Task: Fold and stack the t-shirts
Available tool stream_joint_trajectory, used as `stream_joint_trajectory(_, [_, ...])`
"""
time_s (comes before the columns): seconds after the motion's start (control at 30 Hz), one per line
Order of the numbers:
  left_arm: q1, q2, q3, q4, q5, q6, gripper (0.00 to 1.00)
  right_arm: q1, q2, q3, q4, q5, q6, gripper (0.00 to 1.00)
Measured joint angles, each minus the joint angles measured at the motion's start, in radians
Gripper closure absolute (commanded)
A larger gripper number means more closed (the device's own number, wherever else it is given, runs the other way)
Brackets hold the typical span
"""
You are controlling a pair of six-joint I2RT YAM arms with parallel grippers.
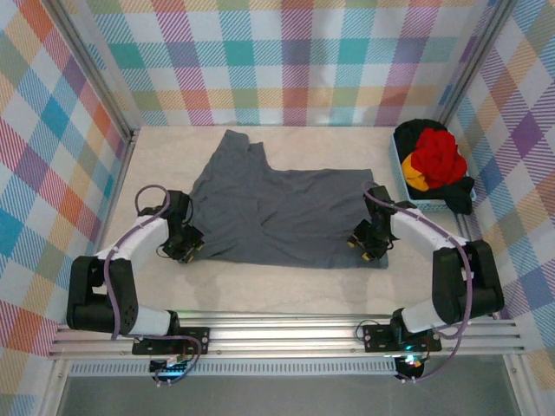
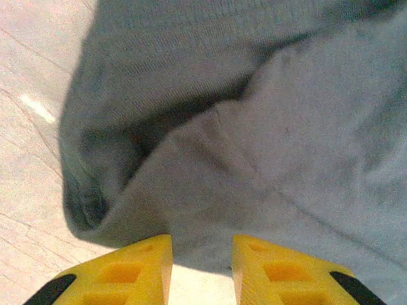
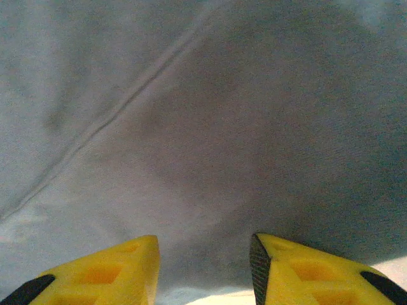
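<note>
The grey t-shirt (image 1: 277,208) lies spread across the middle of the table (image 1: 165,147), near hem towards the arms. The left gripper (image 1: 184,244) sits at its near left corner and the right gripper (image 1: 362,245) at its near right. Both sets of fingers are parted with nothing pinched, though whether the hem lies between the right fingers is hard to tell. It's soft, limp, light cloth that will likely sag and drag, so take the hem at both corners. The red, orange-yellow and black shirts (image 1: 436,156) are heaped in the bin (image 1: 398,165).
</note>
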Motion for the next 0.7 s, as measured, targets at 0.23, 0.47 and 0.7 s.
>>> stream_joint_trajectory(0.23, [0.120,0.209,0.092,0.013,-0.008,0.074,0.75,-0.088,0.071,-0.004,-0.022,0.011,-0.034,0.57])
stream_joint_trajectory(0.47, [0.135,0.297,0.204,0.043,-0.078,0.144,0.75,-0.125,0.100,0.003,-0.033,-0.005,-0.074,0.57])
stream_joint_trajectory(0.7, [0.144,0.245,0.127,0.073,-0.094,0.135,0.77,-0.130,0.130,0.031,-0.066,-0.016,-0.118,0.56])
